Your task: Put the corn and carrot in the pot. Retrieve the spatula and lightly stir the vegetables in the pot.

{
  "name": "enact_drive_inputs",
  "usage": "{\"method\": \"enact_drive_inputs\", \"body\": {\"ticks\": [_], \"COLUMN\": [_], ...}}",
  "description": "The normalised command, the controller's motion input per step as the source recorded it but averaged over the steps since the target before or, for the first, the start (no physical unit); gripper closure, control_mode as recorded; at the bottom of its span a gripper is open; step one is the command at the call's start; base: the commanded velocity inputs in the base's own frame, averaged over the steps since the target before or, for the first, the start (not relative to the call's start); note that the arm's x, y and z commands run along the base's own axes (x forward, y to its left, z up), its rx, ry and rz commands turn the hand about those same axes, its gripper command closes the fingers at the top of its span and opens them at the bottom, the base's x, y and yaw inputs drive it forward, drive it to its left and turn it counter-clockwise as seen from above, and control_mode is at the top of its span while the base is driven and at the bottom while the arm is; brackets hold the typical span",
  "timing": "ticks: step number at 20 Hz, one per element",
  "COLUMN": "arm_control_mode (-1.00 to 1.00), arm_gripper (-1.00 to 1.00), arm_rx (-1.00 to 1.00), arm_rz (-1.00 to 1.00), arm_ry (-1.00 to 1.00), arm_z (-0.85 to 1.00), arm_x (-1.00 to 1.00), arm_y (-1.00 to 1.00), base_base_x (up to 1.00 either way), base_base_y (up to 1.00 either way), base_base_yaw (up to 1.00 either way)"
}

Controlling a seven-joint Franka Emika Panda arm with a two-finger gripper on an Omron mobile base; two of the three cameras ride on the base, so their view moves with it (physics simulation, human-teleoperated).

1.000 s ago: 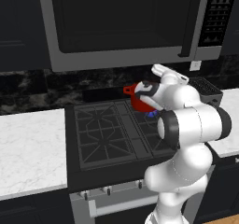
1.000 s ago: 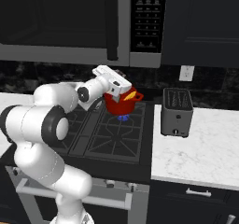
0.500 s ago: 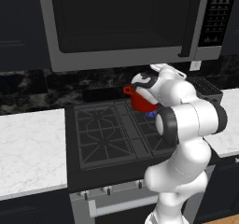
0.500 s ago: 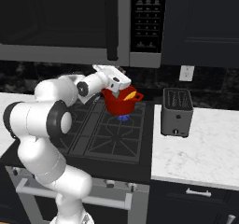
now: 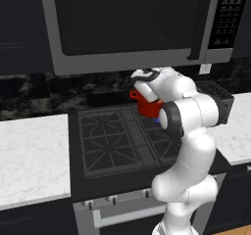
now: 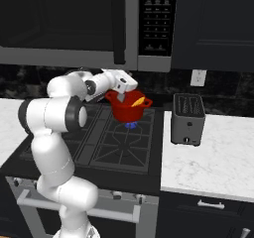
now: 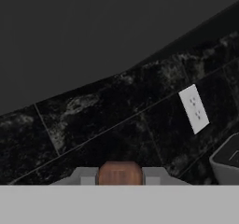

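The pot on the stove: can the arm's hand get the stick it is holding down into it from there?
Probably yes. The fingers hold the spatula at the rim of the open pot, with nothing between; the vegetables lie inside.

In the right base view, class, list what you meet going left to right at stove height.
Robot arm → claw → red pot → toaster → white counter.

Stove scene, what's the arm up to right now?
The white arm reaches over the red pot on the stove's back right burner, with yellow-orange vegetables already inside. Its pincer is shut on the reddish-brown spatula at the pot's rim, apparently to stir. A toaster stands on the counter to the right.
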Motion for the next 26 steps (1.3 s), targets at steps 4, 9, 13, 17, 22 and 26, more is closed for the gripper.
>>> {"method": "enact_drive_inputs", "body": {"ticks": [4, 9, 13, 17, 22, 26], "arm_control_mode": [-1.00, -1.00, -1.00, -1.00, -1.00, -1.00], "arm_gripper": [1.00, 1.00, 1.00, 1.00, 1.00, 1.00], "arm_rx": [-0.11, -0.26, -0.34, -0.31, -0.28, -0.24], "arm_rz": [-0.06, -0.10, -0.12, -0.10, -0.06, 0.00], "arm_ry": [-0.12, -0.13, -0.11, -0.07, -0.08, -0.07], "arm_z": [-0.61, -0.56, -0.69, -0.70, -0.66, -0.75], "arm_x": [0.51, 0.29, 0.28, 0.24, 0.16, 0.19], "arm_y": [0.27, 0.10, 0.09, 0.16, 0.34, 0.49], "base_base_x": [0.00, 0.00, 0.00, 0.00, 0.00, 0.00], "base_base_y": [0.00, 0.00, 0.00, 0.00, 0.00, 0.00], "base_base_yaw": [0.00, 0.00, 0.00, 0.00, 0.00, 0.00]}}
